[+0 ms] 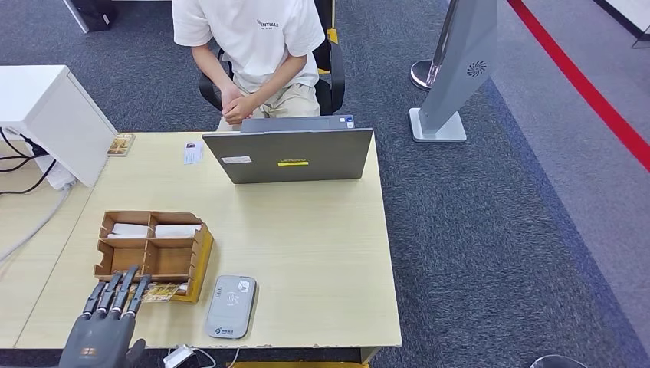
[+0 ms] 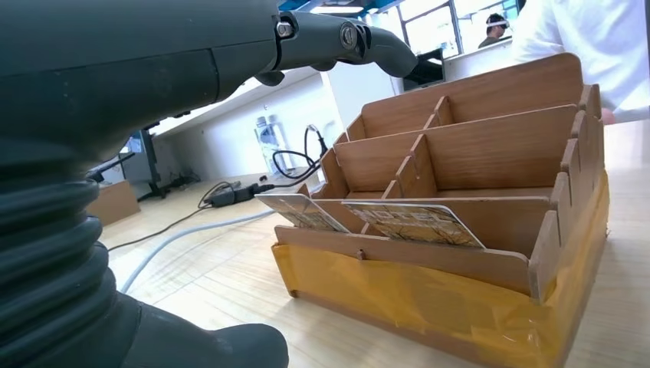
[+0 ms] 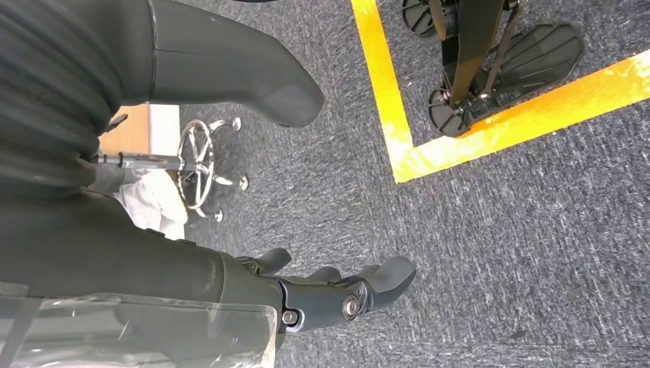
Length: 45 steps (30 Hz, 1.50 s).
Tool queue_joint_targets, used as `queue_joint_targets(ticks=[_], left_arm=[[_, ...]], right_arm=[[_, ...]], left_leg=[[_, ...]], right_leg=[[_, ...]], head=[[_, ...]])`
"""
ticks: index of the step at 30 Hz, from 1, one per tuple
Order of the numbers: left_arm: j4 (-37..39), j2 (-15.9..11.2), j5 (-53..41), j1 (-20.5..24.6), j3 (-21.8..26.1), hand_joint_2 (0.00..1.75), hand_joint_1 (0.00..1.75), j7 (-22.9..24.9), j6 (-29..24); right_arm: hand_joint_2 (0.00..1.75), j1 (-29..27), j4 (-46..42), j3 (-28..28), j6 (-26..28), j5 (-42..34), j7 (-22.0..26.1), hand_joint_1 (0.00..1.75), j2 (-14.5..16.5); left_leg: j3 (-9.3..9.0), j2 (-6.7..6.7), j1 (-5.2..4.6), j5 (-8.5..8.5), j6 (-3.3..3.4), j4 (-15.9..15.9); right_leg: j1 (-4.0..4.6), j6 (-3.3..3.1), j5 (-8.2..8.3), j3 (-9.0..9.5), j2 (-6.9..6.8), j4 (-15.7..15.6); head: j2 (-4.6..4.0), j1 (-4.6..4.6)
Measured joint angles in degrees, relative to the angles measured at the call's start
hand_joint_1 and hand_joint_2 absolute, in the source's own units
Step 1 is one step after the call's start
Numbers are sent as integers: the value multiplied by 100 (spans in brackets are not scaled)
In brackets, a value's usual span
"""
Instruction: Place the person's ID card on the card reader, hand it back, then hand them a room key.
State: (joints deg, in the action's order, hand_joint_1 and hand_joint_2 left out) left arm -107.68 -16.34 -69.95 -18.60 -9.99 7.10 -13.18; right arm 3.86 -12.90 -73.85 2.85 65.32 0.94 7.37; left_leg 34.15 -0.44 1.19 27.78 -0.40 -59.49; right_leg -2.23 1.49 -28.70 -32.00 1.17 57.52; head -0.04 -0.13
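My left hand (image 1: pixel 107 322) lies at the table's near left corner, fingers stretched toward the front of a wooden organizer (image 1: pixel 153 241). It holds nothing. Patterned key cards (image 1: pixel 159 292) lean in the organizer's front slots just beyond my fingertips. In the left wrist view the cards (image 2: pixel 418 222) stand ahead of the left hand (image 2: pixel 138 69), between fingers above and thumb below, untouched. A grey card reader (image 1: pixel 231 307) lies to the organizer's right. A small white card (image 1: pixel 193 152) rests on the far side by the laptop. My right hand (image 3: pixel 192 276) hangs over the carpet, holding nothing.
A grey laptop (image 1: pixel 290 156) stands open at the table's far edge, with a seated person (image 1: pixel 249 46) behind it, hands clasped. A white box (image 1: pixel 46 115) with cables sits at far left, and a small patterned item (image 1: pixel 121 144) beside it. White papers (image 1: pixel 153 230) fill the organizer's rear compartments.
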Motion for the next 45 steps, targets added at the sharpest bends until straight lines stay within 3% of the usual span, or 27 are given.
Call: queue_joint_targets(ticks=[23, 45], left_arm=[[374, 388, -202, 509, 39, 175, 0, -116, 56], [650, 468, -77, 548, 39, 175, 0, -104, 136]], right_arm=[[175, 1, -2, 0, -27, 131, 1, 0, 0], [175, 1, -2, 0, -51, 189, 0, 0, 0]], left_leg=[[-1, -2, 0, 0, 0, 0], [0, -2, 0, 0, 0, 0]], right_leg=[[0, 0, 0, 0, 0, 0], [0, 0, 0, 0, 0, 0]], head=[[0, 0], [0, -1]])
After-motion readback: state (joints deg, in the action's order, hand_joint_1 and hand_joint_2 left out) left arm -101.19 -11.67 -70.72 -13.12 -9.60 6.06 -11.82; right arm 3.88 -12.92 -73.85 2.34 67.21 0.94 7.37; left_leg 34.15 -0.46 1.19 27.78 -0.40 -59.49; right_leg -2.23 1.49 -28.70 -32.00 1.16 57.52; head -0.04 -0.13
